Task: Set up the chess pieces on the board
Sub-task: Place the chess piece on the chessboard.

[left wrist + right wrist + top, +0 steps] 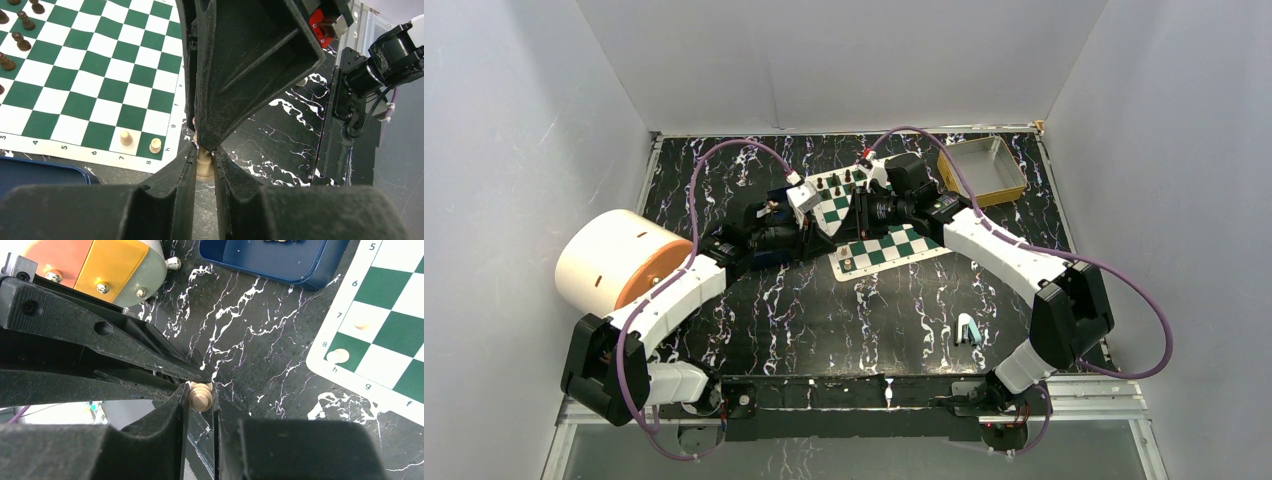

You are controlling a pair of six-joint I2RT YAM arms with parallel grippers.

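Observation:
Just off the board's (167, 142) corner, over the black marbled table, both grippers meet on one cream chess piece (204, 164). My left gripper (204, 151) is shut on its lower stem. My right gripper (200, 390) comes from the opposite side, and its fingers press the piece's (201, 396) rounded end on both sides. Two other cream pieces (126, 137) (155, 145) stand on the board's corner squares. Dark pieces (22, 42) stand along its far edge. In the top view the board (886, 250) lies partly under the two arms.
A blue tray (300, 267) holding cream pieces lies next to the board's corner. A yellow-rimmed tin (981, 170) sits at the back right. A big cream and orange cylinder (614, 262) stands at the left. A small light-blue object (966, 330) lies near the right arm.

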